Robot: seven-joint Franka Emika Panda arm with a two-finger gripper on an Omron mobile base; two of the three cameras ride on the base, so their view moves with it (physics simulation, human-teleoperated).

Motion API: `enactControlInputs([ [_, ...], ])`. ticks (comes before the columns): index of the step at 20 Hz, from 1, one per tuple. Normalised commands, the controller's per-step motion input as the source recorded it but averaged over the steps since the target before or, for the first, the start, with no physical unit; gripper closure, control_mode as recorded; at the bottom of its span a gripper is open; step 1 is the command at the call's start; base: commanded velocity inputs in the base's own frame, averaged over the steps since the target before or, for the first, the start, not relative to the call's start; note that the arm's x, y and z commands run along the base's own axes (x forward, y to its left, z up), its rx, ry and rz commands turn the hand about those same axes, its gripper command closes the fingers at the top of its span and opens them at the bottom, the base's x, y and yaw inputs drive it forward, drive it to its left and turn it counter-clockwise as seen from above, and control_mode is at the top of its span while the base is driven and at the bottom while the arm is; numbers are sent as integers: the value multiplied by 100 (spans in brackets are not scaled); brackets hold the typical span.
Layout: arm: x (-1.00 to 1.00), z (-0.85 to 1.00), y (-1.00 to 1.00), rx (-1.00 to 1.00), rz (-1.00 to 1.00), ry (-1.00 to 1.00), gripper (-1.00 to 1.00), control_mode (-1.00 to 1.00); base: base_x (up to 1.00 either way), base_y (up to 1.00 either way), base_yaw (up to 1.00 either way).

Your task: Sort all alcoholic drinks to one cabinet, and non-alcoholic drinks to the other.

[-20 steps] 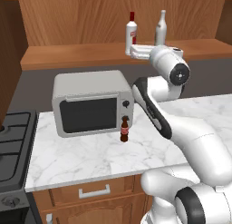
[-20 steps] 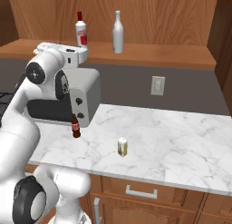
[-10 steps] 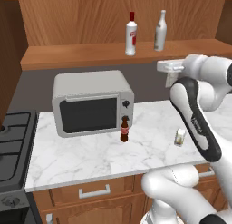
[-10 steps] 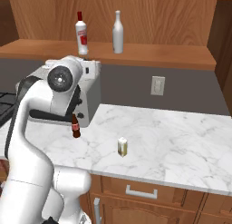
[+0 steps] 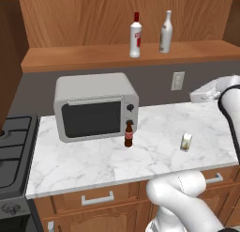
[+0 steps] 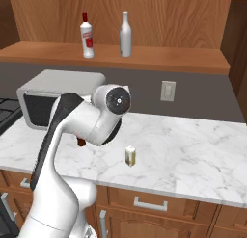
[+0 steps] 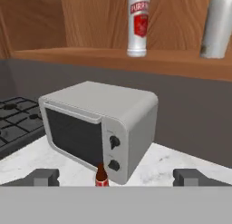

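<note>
While the gripper [image 7: 116, 177] gapes apart, the cola bottle [image 5: 128, 134] stands upright beside the microwave [image 5: 93, 106].

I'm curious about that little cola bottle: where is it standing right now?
The cola bottle stands on the marble counter, right in front of the microwave, by its knobs.

Counted around the microwave [image 5: 96, 106]: two tall bottles stand on the wooden shelf [image 5: 70, 56] above it, one white bottle with a red cap and red label [image 5: 135, 35] and one plain pale long-necked bottle [image 5: 165, 32]. One small dark cola bottle [image 5: 128, 134] stands just in front of the microwave's control panel. One short pale cream can [image 5: 186, 142] sits on the marble counter [image 5: 93, 158] well to the microwave's right. One wall outlet [image 5: 177, 80], one stove [image 5: 11, 146].
</note>
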Motion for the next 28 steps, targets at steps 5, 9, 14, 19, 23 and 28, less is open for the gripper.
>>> enactControlInputs([
  [5, 0, -66, -12, -3, 30, -2, -100, -100, 0, 0, 0],
  [9, 0, -47, -8, 0, 19, -7, -100, -100, 0, 0, 0],
  [14, -2, -46, -34, 1, 17, 0, -100, -100, 0, 0, 0],
  [19, 0, -48, -35, 0, 14, 0, -100, -100, 0, 0, 0],
  [23, 0, -38, -38, 3, 14, 0, -100, -100, 0, 0, 0],
  [28, 0, -30, -26, 2, 10, 0, -100, -100, 0, 0, 0],
])
